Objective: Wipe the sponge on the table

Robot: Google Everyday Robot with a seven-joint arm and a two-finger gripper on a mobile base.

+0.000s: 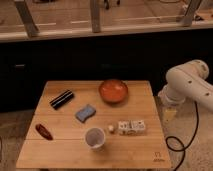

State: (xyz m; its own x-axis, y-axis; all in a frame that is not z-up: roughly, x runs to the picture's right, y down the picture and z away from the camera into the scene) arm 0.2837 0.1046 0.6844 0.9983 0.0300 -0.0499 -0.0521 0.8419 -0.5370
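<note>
The sponge, a small flat blue-grey pad, lies on the light wooden table, left of centre and in front of the orange bowl. My white arm hangs off the table's right side. My gripper sits high beside the table's right edge, far from the sponge and holding nothing. Nothing touches the sponge.
A black ribbed bar lies at the back left and a dark red object at the left edge. A white cup, a small ball and a white printed box stand near the front. A cable loops on the floor at right.
</note>
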